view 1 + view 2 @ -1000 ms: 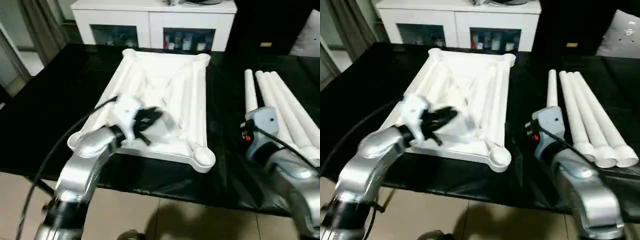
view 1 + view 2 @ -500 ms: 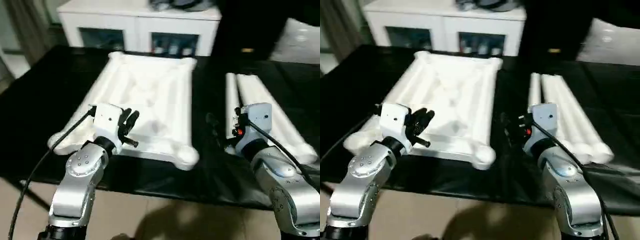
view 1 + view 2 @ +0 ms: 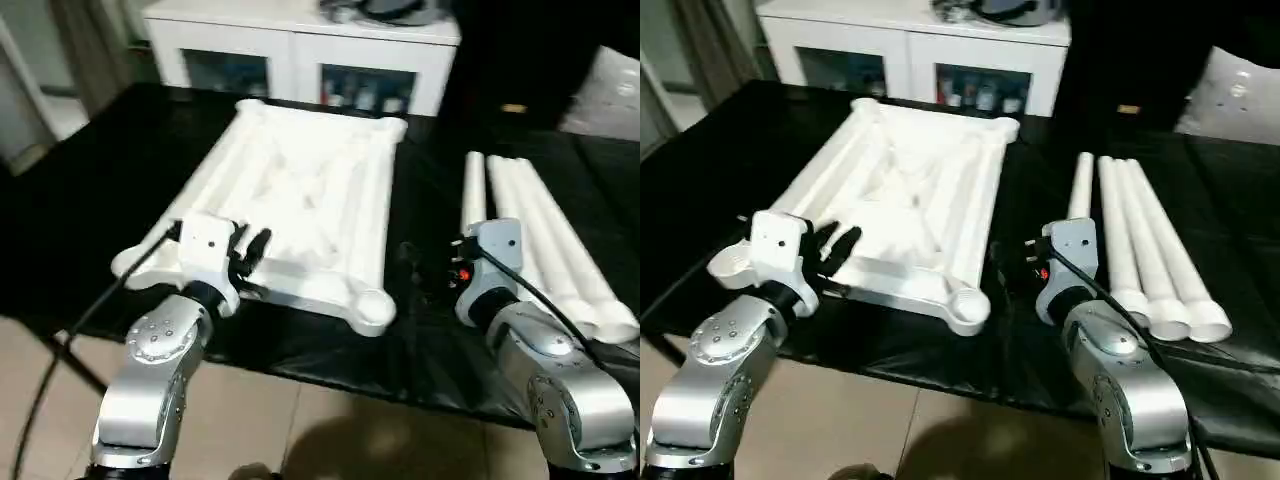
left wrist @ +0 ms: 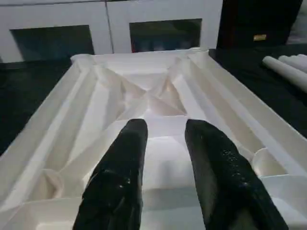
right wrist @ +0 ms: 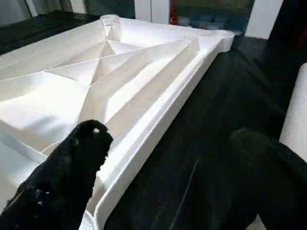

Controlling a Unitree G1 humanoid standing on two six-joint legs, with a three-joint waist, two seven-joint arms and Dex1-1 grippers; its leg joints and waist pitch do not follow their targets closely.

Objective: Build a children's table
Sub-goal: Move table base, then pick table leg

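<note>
The children's table lies in parts on the black work table. Its white top (image 3: 310,190) rests upside down, ribbed underside up, with rounded sockets at the corners. Several long white legs (image 3: 1140,250) lie side by side to its right. My left gripper (image 3: 252,248) hovers at the top's near edge, pointing along the ribs. Its fingers (image 4: 129,158) stand apart with nothing between them. My right gripper (image 3: 1008,265) sits low over the black cloth between the top's right rim (image 5: 158,120) and the legs, wide open and empty.
The black-covered work table (image 3: 90,210) ends just in front of my arms, with tiled floor below. A white cabinet (image 3: 300,45) with glass doors stands behind it. A pale cushion (image 3: 1240,90) lies at the back right.
My left gripper has drawn back from over the top's middle to its near edge, and its fingers have parted. The right gripper stays wide open in much the same place. The camera has shifted.
</note>
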